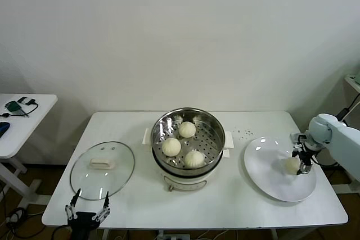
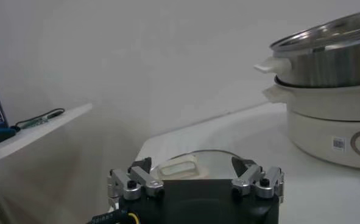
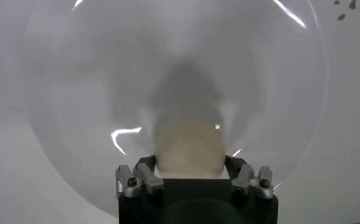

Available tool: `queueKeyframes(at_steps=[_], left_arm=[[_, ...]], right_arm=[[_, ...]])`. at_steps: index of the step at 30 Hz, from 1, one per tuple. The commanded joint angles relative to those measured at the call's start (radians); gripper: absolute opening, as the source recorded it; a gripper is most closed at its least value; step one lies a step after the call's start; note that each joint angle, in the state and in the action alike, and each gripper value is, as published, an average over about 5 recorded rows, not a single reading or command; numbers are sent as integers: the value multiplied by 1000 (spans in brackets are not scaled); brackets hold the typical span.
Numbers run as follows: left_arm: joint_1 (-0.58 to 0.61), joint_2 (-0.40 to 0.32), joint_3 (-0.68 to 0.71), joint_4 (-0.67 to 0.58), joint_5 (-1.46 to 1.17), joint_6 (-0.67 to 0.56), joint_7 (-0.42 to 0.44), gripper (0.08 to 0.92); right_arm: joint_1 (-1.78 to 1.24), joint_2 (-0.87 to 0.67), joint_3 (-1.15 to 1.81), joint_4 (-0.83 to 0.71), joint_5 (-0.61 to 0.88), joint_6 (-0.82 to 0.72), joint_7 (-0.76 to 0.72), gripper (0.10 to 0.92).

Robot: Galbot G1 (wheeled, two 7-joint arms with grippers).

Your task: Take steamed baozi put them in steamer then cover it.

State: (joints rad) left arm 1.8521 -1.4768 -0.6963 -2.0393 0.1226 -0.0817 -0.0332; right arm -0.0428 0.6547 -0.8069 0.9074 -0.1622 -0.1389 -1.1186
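White walls and a plain white surface (image 1: pixel 225 200) make up the whole setup. Right tool (image 1: pixel 301 160) is down over the white plate (image 1: pixel 270 181) at the right end, its black-tipped fingers (image 3: pixel 134 181) sitting on either side of the last baozi (image 1: pixel 292 164), a smooth, cream-white, rounded dough bun. From the wrist view the bun fills the gap between the jaws but isn't pinched yet, so I wouldn't call that a grip on it. The bun sits on the plate's glossy, shallow, round face, toward its right side.

Going outward, the steamer (image 1: pixel 216 139) sits mid-surface, just left of the plate: shiny stainless-steel pot with a perforated tray, on a white base with stubby side handles. 3 more buns (image 1: pixel 187 129) sit on the tray, all the same smooth round shape, close together but not stacked.

Left of the steamer lies the round glass lid (image 1: pixel 121 164), flat on the surface, metal rim, pale oblong knob on top.

Left tool (image 1: pixel 87 213) is parked at the near edge just in front of the lid, jaws spread wide, holding nothing.

A second small white side table (image 1: pixel 39 105) with some cables stands off to the left.
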Motion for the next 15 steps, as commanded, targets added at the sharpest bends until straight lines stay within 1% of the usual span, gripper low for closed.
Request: queueKeyframes(at_steps=[1, 3, 7, 11, 15], left_arm=[[-2, 0, -4, -6, 2, -1, 2, 823], [-3, 0, -6, -10, 2, -2, 3, 823], [0, 4, -3, -18, -3, -6, 2, 823], [8, 11, 7, -28, -12, -9, 2, 823], [7, 14, 17, -39, -14, -11, 2, 823]], right_arm=[[3, 5, -3, -3, 11, 3, 3, 703], [25, -5, -19, 13, 46, 1, 6, 697], [130, -29, -96, 59, 201, -31, 7, 696], [362, -40, -285, 129, 362, -73, 10, 696], [610, -4, -493, 189, 535, -102, 11, 695]])
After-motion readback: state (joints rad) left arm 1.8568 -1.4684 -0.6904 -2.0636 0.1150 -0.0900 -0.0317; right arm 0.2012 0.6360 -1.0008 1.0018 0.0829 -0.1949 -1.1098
